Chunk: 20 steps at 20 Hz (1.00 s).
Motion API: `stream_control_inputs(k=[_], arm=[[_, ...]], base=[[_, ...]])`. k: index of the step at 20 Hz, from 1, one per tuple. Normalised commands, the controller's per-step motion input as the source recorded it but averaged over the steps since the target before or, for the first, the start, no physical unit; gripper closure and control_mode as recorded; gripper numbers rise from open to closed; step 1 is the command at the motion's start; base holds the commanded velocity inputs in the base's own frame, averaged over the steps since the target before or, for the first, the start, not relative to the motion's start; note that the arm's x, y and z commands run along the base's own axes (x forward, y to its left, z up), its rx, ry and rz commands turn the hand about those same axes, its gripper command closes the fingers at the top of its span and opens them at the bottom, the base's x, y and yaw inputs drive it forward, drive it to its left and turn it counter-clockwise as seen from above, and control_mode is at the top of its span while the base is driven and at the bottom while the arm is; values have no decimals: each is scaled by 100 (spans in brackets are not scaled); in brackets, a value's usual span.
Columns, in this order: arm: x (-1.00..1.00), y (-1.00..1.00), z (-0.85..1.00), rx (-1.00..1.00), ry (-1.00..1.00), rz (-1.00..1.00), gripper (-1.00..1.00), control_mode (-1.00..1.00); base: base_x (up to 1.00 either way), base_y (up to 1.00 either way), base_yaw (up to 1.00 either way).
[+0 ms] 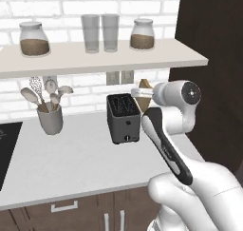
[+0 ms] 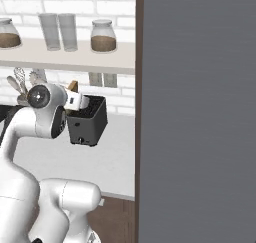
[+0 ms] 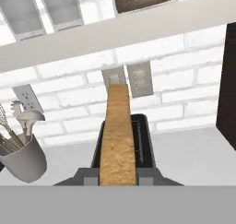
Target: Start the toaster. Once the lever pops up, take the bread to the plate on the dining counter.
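My gripper (image 3: 118, 178) is shut on the bread (image 3: 118, 135), a golden-tan slice seen edge-on, rising between the two fingers. The slice hangs just above the toaster (image 3: 143, 144), a dark grey two-slot box on the white worktop by the brick wall. From the left base view the toaster (image 1: 124, 118) stands right of centre, and the gripper (image 1: 142, 93) holds the bread (image 1: 144, 85) over its right rear corner. In the right base view the bread (image 2: 73, 85) pokes up behind the hand beside the toaster (image 2: 90, 119). The plate and the dining counter are out of view.
A grey utensil cup (image 1: 51, 119) with spoons stands left of the toaster. Close overhead a shelf (image 1: 104, 59) carries jars and two glasses. A dark tall cabinet (image 1: 213, 59) bounds the worktop on the right, its grey side (image 2: 200, 112) blocking the right base view. A black cooktop (image 1: 7, 149) lies far left.
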Motion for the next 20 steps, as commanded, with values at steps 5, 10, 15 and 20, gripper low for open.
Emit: stream_control_inputs(k=[5,10,15,20], arm=[[-100,0,38,1,21,0,100,-100],[-100,-1,-1,-5,8,0,100,-100],[-71,-7,-15,-3,0,1,100,-100],[0,0,0,0,0,0,100,-100]], base=[[0,0,0],[0,0,0],[0,0,0],[0,0,0]])
